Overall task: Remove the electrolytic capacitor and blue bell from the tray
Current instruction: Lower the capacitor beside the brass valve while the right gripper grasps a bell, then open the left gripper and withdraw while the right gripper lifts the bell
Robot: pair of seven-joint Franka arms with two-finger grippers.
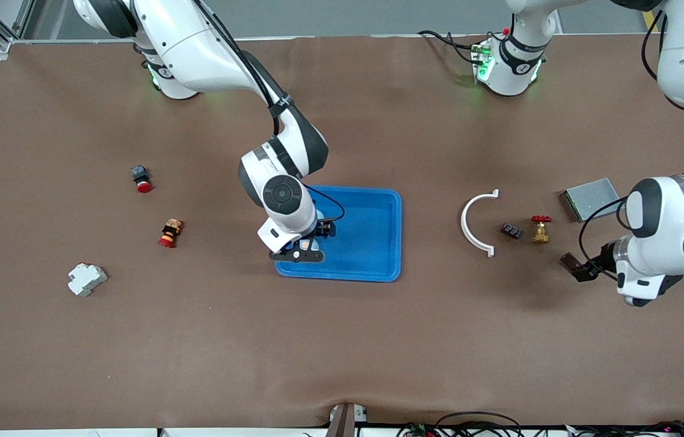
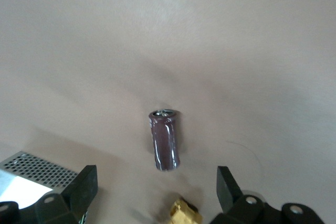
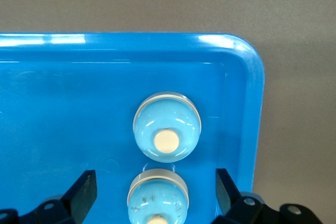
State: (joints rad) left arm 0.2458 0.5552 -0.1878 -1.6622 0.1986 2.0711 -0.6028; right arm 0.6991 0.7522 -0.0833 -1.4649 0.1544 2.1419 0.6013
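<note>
A dark brown capacitor (image 2: 165, 140) lies on the table mat, seen also in the front view (image 1: 568, 261) at the left arm's end. My left gripper (image 2: 156, 187) is open and empty above the mat, with the capacitor just ahead of its fingertips (image 2: 86, 186); in the front view the left gripper (image 1: 585, 269) is beside the capacitor. Two light-blue bells sit in a corner of the blue tray (image 3: 63, 103): one bell (image 3: 167, 127) apart from the gripper, the other bell (image 3: 157, 195) between the open fingers of my right gripper (image 3: 155, 190), which hangs over the tray (image 1: 372, 240).
A brass valve (image 1: 539, 230) with a red handle, a small dark part (image 1: 511, 230), a white curved clip (image 1: 475, 222) and a perforated metal box (image 1: 590, 198) lie near the left gripper. Two red push buttons (image 1: 141, 178) (image 1: 170, 233) and a white breaker (image 1: 86, 279) lie toward the right arm's end.
</note>
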